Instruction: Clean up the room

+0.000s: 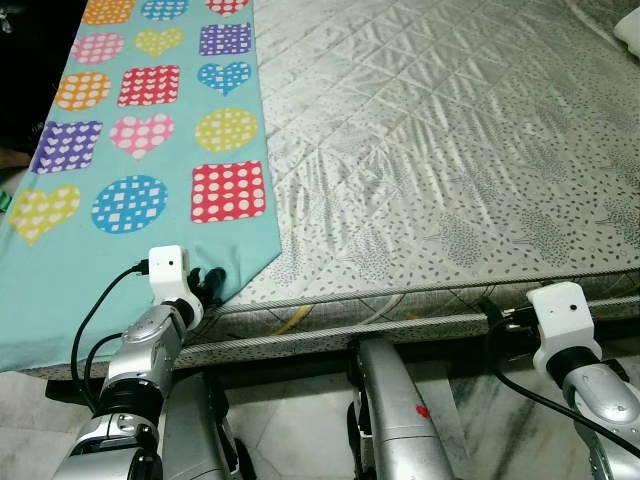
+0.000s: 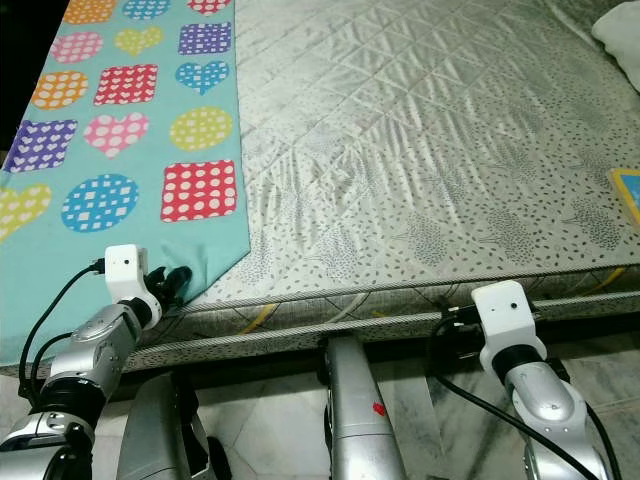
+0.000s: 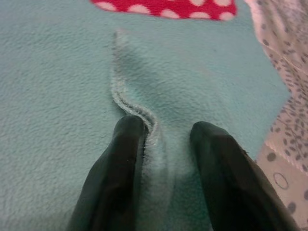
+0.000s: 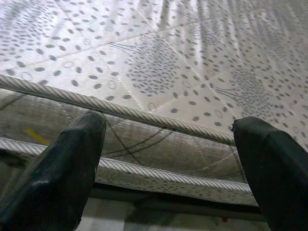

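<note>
A turquoise blanket [image 1: 150,150] printed with dotted hearts, circles and squares lies over the left part of the bed, and its near corner reaches the front edge. My left gripper [image 1: 208,285] is at that corner. In the left wrist view its two fingers [image 3: 127,144] stand apart around a raised fold of the blanket's hem [image 3: 120,96], so the gripper [image 3: 166,132] is not yet shut on the fabric. My right gripper [image 4: 168,130] stands open with nothing in it, low in front of the mattress's corded front edge [image 4: 144,113] on the right.
The grey quilted mattress [image 1: 450,150] lies bare across the middle and right. A white pillow [image 2: 615,30] sits at the far right corner. A blue and yellow flat item [image 2: 628,195] pokes in at the right edge. Pale floor tiles [image 1: 290,420] lie below the bed.
</note>
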Robot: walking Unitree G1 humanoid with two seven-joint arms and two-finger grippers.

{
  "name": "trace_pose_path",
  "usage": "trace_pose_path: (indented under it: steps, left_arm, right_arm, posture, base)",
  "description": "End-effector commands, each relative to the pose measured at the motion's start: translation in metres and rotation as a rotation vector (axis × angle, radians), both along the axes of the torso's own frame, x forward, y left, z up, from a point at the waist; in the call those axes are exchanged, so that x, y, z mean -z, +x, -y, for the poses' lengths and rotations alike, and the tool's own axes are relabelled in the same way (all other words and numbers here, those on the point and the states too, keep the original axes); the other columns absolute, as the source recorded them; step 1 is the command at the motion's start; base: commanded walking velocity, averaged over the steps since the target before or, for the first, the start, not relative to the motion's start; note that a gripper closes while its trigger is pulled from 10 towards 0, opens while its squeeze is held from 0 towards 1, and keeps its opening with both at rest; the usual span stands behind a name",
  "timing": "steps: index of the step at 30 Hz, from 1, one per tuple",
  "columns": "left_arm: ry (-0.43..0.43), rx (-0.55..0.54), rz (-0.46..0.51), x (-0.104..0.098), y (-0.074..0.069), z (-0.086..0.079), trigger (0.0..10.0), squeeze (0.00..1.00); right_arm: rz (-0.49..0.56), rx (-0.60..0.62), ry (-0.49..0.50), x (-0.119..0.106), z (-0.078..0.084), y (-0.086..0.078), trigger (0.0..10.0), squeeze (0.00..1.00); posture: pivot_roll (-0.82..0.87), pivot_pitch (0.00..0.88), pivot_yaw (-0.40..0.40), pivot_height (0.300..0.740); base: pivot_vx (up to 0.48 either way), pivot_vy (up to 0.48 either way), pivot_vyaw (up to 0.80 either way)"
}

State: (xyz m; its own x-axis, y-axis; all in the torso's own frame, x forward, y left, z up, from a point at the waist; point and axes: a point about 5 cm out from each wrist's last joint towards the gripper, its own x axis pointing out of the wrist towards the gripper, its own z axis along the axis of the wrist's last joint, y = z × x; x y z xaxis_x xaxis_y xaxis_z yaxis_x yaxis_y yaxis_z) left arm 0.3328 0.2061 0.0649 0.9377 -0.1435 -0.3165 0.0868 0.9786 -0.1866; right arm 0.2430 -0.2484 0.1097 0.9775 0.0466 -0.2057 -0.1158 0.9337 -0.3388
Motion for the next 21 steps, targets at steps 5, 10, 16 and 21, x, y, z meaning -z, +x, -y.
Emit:
trace_pose_path:
  steps: [5, 10, 16, 21]
  left_arm:
    - [0.098, 0.095, 0.004, 0.006, -0.007, 0.005, 0.0, 0.00]
    - [0.158, 0.174, 0.018, 0.008, -0.011, 0.014, 0.0, 0.00]
    - [0.260, 0.308, 0.049, 0.010, -0.018, 0.027, 0.0, 0.00]
    - [0.325, 0.424, 0.087, 0.010, -0.025, 0.041, 0.0, 0.00]
  right_arm:
    - [-0.004, -0.143, 0.134, -0.004, -0.017, -0.006, 10.0, 0.00]
    - [-0.036, -0.299, 0.265, -0.010, -0.034, -0.011, 10.0, 0.00]
    - [-0.053, -0.325, 0.266, -0.008, -0.036, -0.012, 10.0, 0.00]
    - [-0.059, -0.331, 0.260, -0.007, -0.037, -0.011, 10.0, 0.00]
  posture:
    - [-0.29, 0.227, 0.007, 0.531]
    - [-0.30, 0.226, 0.009, 0.531]
    - [-0.29, 0.226, 0.009, 0.531]
    - [-0.29, 0.223, 0.008, 0.531]
  base:
    - [0.000, 0.000, 0.00]
    - [0.000, 0.000, 0.00]
    - [0.000, 0.000, 0.00]
    - [0.000, 0.000, 0.00]
